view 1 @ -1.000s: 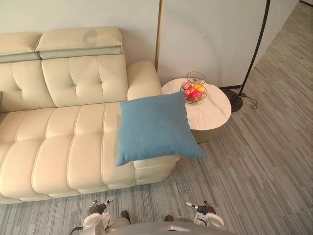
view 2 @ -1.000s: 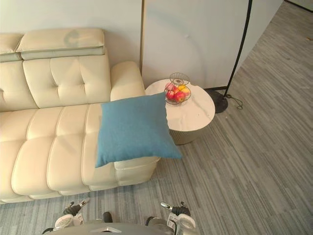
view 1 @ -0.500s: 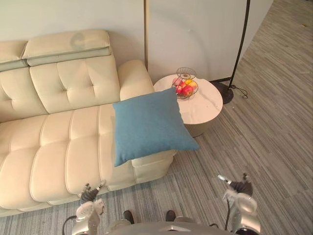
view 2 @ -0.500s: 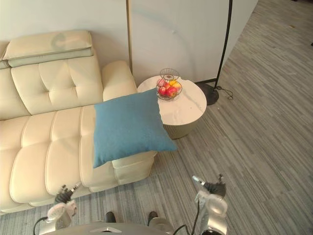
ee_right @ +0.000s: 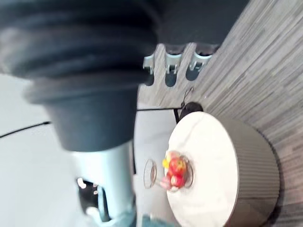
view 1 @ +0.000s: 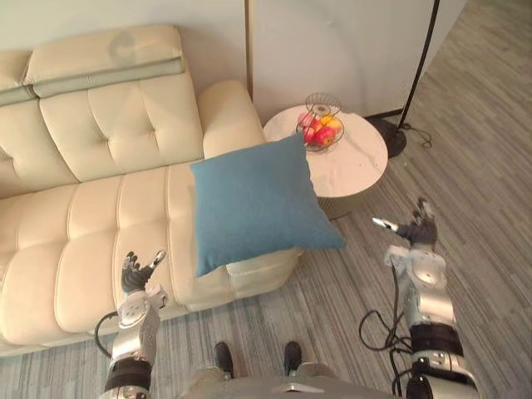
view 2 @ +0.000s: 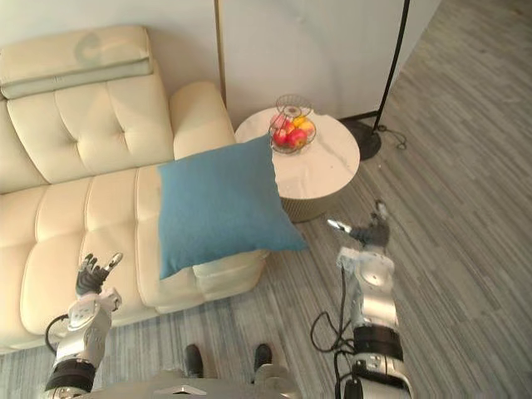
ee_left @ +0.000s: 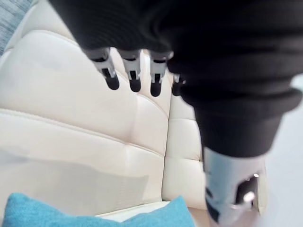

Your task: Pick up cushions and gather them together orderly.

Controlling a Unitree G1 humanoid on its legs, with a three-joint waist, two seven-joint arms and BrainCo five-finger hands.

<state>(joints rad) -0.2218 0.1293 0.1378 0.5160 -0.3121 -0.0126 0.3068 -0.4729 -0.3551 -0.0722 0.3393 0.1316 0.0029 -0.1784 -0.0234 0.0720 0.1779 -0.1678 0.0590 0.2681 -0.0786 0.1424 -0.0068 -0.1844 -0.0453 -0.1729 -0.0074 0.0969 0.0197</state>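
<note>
A blue square cushion (view 1: 256,204) lies on the right end of the cream sofa (view 1: 75,224), its lower right corner hanging past the sofa's edge over the floor. My left hand (view 1: 134,277) hovers in front of the sofa seat, left of the cushion, open and empty. In its wrist view the fingers (ee_left: 134,75) hang straight before the sofa seat, with the cushion (ee_left: 90,220) at the bottom edge. My right hand (view 1: 414,233) is raised over the floor to the right of the cushion, also open and empty.
A round white side table (view 1: 362,166) stands beside the sofa arm, bearing a wire basket of fruit (view 1: 321,134). A floor lamp's base (view 1: 391,140) and pole stand behind it by the wall. Grey striped floor (view 1: 482,208) spreads to the right.
Both arms have risen from the bottom edge: the left hand up to the sofa front, the right up beside the cushion's corner. The camera has shifted slightly; the cushion stays put.
</note>
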